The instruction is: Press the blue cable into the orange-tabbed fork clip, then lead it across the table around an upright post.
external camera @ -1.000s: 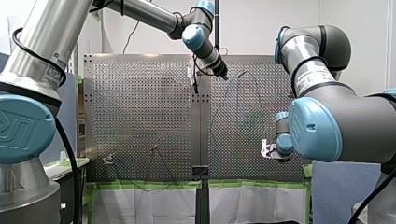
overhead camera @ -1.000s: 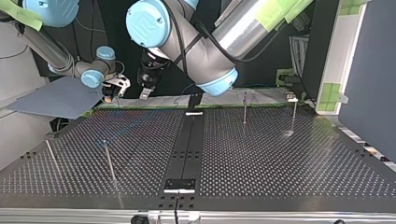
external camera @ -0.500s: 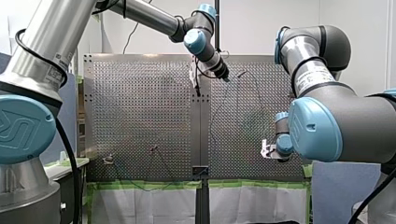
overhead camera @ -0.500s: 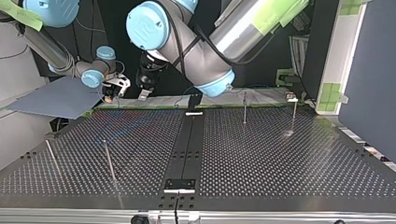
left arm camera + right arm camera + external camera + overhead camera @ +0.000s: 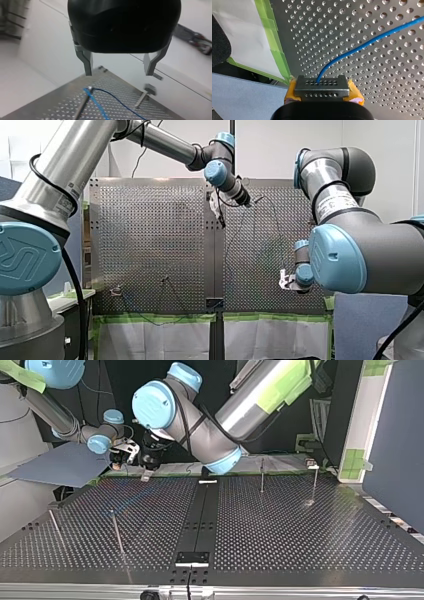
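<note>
In the right wrist view my right gripper [image 5: 322, 85], with yellow pads, is shut on the blue cable [image 5: 367, 42], which runs away from it over the perforated table [image 5: 387, 82]. In the front view that gripper [image 5: 284, 281] hangs at the table's right. My left gripper [image 5: 220, 219] is high over the table's middle. Its metal fingers [image 5: 86, 63] stand open with nothing between them. Under it the blue cable [image 5: 117, 101] passes the top of an upright post [image 5: 81, 107]. A second post with a block head [image 5: 149, 89] stands beside it.
In the top view, two thin posts [image 5: 116, 532] stand at the left, and a post [image 5: 261, 475] and a small clip [image 5: 313, 465] at the far right. Green tape [image 5: 277, 50] lines the table edge. A dark centre strip [image 5: 197, 520] splits the table.
My left gripper has swung toward the front view's right and slightly lower, toward the left in the top view. My right arm has stayed still with the cable.
</note>
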Robot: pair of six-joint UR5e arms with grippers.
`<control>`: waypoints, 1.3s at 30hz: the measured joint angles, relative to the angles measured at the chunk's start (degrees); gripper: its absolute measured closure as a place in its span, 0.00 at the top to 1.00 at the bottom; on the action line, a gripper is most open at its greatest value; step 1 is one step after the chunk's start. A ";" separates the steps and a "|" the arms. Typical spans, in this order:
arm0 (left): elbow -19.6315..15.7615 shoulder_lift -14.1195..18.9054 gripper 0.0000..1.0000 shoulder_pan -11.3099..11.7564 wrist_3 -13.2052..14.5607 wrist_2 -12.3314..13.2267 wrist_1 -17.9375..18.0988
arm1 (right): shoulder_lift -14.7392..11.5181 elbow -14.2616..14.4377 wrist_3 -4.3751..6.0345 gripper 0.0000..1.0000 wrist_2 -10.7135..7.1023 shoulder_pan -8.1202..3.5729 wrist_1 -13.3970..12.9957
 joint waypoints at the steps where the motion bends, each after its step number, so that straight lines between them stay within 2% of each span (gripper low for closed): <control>1: 0.15 -0.01 1.00 0.11 -0.62 0.06 0.46 | 0.00 0.00 -0.01 0.00 0.00 0.04 0.00; 8: 1.31 -0.55 1.00 0.51 -3.50 1.79 1.95 | 0.00 0.00 -0.05 0.00 -0.02 0.12 0.00; 14: 4.52 -3.33 1.00 0.33 -3.76 1.37 0.12 | 0.00 0.00 -0.05 0.00 -0.01 0.14 0.00; 21: 8.16 -4.09 1.00 0.48 -3.62 1.57 -0.50 | -0.01 0.00 -0.05 0.00 -0.02 0.14 0.00; 30: 10.47 -4.13 1.00 0.04 -1.34 3.42 -2.46 | -0.01 -0.05 -0.05 0.00 -0.02 0.15 0.00; 39: 10.66 -4.15 1.00 0.21 2.88 3.79 -6.90 | -0.02 -0.07 -0.05 0.00 -0.02 0.14 0.00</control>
